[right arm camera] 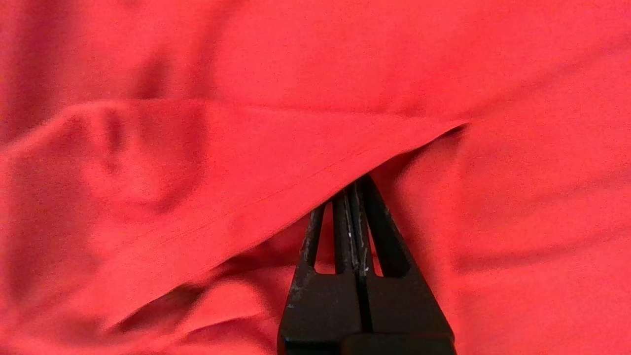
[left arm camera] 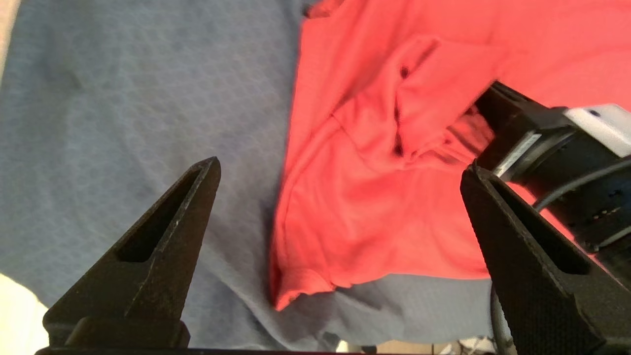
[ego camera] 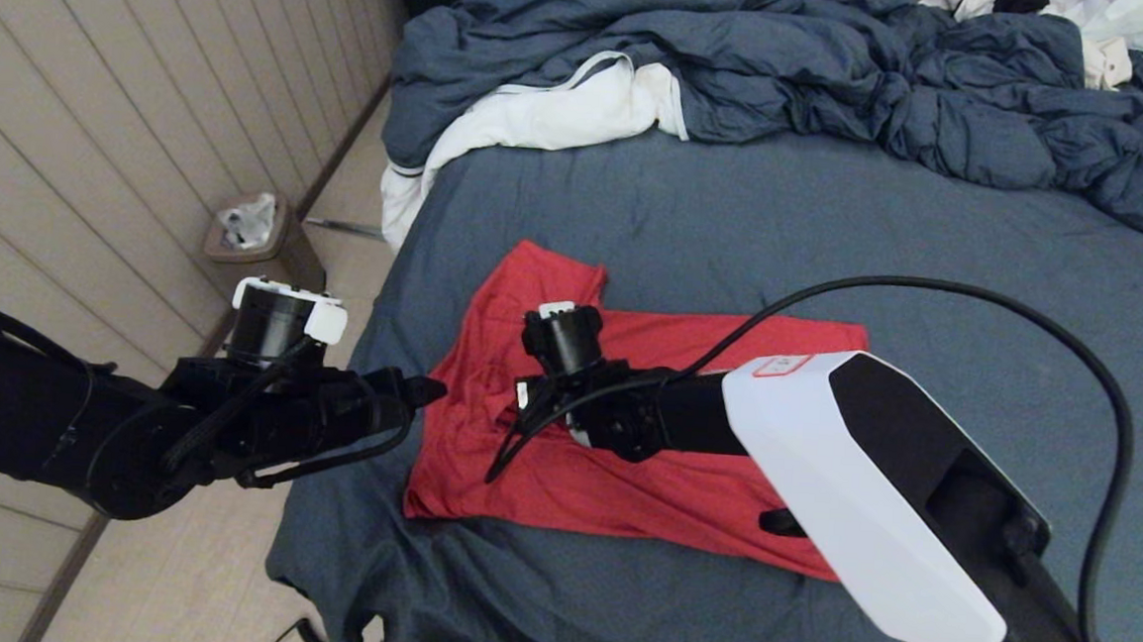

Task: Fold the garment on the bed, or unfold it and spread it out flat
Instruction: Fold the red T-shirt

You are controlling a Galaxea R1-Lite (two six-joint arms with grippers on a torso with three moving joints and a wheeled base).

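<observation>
The garment (ego camera: 542, 478), a red T-shirt with its plain side up, lies rumpled on the bed (ego camera: 835, 228) near the front left corner. My right gripper (ego camera: 525, 407) is down on the shirt's middle. Its fingers (right arm camera: 355, 185) are pressed together, with the tips tucked under a hemmed fold of the garment (right arm camera: 246, 148), which bunches up toward them. My left gripper (ego camera: 423, 396) hovers open just off the shirt's left edge. Between its fingers, the left gripper (left arm camera: 340, 165) frames a lower corner of the garment (left arm camera: 374, 212) without touching it. No print or neck tag shows.
A rumpled blue duvet (ego camera: 845, 70) is heaped across the far side, with a white cloth (ego camera: 564, 112) spilling over the left edge. A small bin (ego camera: 250, 227) stands on the floor by the panelled wall (ego camera: 97, 133). The mattress corner drops off at the front left (ego camera: 337, 585).
</observation>
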